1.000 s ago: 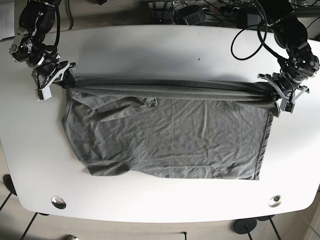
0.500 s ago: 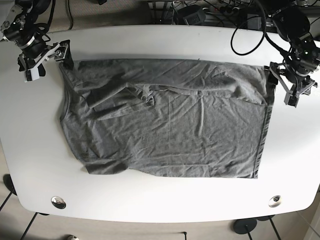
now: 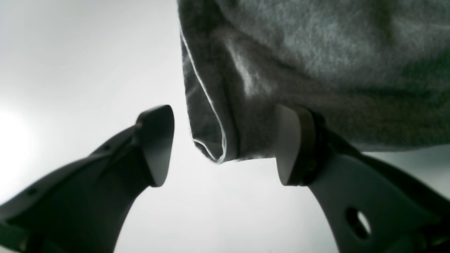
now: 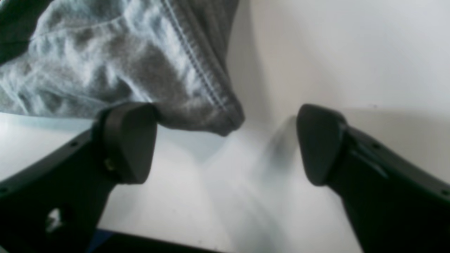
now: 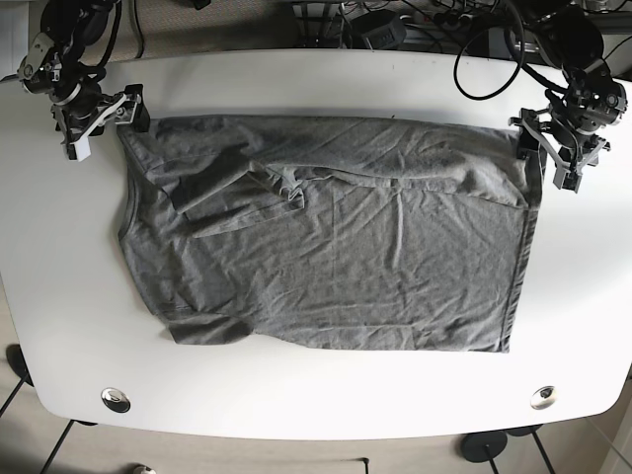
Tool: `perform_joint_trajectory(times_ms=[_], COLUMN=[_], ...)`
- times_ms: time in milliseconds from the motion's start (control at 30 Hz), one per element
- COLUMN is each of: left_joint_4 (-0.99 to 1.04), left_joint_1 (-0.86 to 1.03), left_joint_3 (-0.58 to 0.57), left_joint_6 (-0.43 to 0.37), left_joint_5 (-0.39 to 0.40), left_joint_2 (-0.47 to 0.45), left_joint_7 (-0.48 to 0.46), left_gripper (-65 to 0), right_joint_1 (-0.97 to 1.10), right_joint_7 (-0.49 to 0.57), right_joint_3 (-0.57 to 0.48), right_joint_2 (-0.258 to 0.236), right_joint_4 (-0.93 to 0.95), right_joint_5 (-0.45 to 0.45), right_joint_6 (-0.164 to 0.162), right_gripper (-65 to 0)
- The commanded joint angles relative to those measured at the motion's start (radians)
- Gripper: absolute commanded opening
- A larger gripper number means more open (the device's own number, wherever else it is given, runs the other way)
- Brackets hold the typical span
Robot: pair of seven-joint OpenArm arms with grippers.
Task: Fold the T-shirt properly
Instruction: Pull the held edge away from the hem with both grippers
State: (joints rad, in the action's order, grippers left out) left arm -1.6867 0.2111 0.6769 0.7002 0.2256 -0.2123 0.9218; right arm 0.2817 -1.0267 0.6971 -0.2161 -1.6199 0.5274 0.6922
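The grey T-shirt [image 5: 336, 237] lies spread out and wrinkled on the white table [image 5: 316, 79], with one sleeve folded inward at the upper left. My left gripper [image 5: 551, 150] is open at the shirt's far right corner. In the left wrist view the gripper [image 3: 221, 147] has its jaws wide apart, with the hemmed corner [image 3: 211, 140] lying on the table between them. My right gripper [image 5: 99, 120] is open at the far left corner. In the right wrist view the gripper [image 4: 225, 144] is also wide open, and the stitched corner [image 4: 211, 116] lies on the table beside one finger [image 4: 126, 140].
Cables and equipment [image 5: 395, 25] lie beyond the table's back edge. Two round metal grommets [image 5: 116, 399] [image 5: 542, 397] sit near the front edge. Bare table runs in front of the shirt and along both sides.
The shirt's far edge, stretched between both grippers a second ago, has been carried back and laid flat. Both grippers have shifted slightly at the corners.
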Motion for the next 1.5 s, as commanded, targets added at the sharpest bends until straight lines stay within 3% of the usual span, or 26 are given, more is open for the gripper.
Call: perform_joint_trajectory(times_ms=[33,267,300,367,400,433,467,800,933,1000,1033,1067,1100,1133,1167,1267,1333,1500], left_joint_4=[-0.01,0.102,0.115,0.121,0.121,0.119,0.113,-0.117,-0.122,-0.122,-0.122,-0.122,-0.122,-0.123,-0.132,-0.188,-0.241,-0.247], left_joint_1=[-0.003,-0.008,-0.008,-0.008,-0.008,-0.005,-0.002,0.213,0.268,0.274,0.271,0.267,0.265,0.245,0.227,0.218,0.196,0.037], left_joint_3=[0.016,0.013,0.013,0.013,0.013,0.013,0.013,0.028,0.116,0.132,0.128,0.128,0.131,0.134,0.139,0.16,0.154,0.151], left_joint_6=[-0.002,-0.002,-0.002,-0.002,-0.002,-0.002,-0.002,-0.002,-0.002,-0.002,-0.002,-0.002,-0.002,-0.002,-0.002,-0.002,-0.002,-0.002], left_joint_5=[0.004,0.004,0.004,0.004,0.004,0.004,0.004,0.011,0.01,0.01,0.01,0.01,0.01,0.01,0.008,0.011,0.013,0.004], left_joint_2=[-0.002,-0.008,-0.008,-0.008,-0.008,-0.009,-0.009,-0.002,0.0,-0.002,-0.005,-0.005,-0.005,-0.003,-0.005,-0.009,-0.009,-0.003], left_joint_7=[-0.016,-0.016,-0.016,-0.016,-0.016,-0.016,-0.016,-0.011,-0.008,0.035,0.062,0.101,0.118,0.119,0.119,0.119,0.119,0.119], left_gripper=[-24.7,-24.9,-25.8,-37.9,-53.2,-62.5,-65.0,-65.0,-64.7,-63.9,-60.3,-50.3,-42.2,-32.2,-27.1,-27.2,-27.2,-27.2], right_joint_1=[-0.005,-0.005,-0.005,-0.003,-0.002,-0.002,0.001,0.185,0.247,0.255,0.255,0.253,0.253,0.253,0.255,0.265,0.261,0.073], right_joint_7=[0.012,0.013,0.013,0.013,0.013,0.013,0.013,0.007,0.009,0.012,0.012,0.012,0.012,0.012,0.012,0.01,0.01,0.007], right_joint_3=[-0.044,-0.08,-0.08,-0.08,-0.08,-0.076,-0.075,0.036,0.036,0.036,0.036,0.032,0.031,0.034,0.036,0.066,0.109,0.101], right_joint_2=[-0.016,0.01,0.01,0.01,0.01,0.01,0.01,0.008,-0.004,-0.006,-0.006,-0.006,-0.006,-0.004,-0.004,-0.004,-0.001,-0.015], right_joint_4=[-0.012,-0.016,-0.016,-0.018,-0.02,-0.02,-0.021,-0.19,-0.185,-0.184,-0.184,-0.185,-0.188,-0.19,-0.19,-0.253,-0.305,-0.323], right_joint_5=[0.018,0.018,0.018,0.018,0.018,0.018,0.02,0.024,0.024,0.024,0.024,0.023,0.021,0.024,0.024,0.026,0.027,0.018], right_joint_6=[0.006,0.006,0.006,0.006,0.006,0.006,0.006,0.006,0.006,0.006,0.006,0.006,0.006,0.006,0.006,0.006,0.006,0.006], right_gripper=[-21.6,-60.6,-63.3,-62.8,-62.8,-62.9,-62.9,-62.9,-62.9,-62.3,-61.7,-56.3,-49.3,-36.9,-24.9,-10.1,-10.3,-10.3])
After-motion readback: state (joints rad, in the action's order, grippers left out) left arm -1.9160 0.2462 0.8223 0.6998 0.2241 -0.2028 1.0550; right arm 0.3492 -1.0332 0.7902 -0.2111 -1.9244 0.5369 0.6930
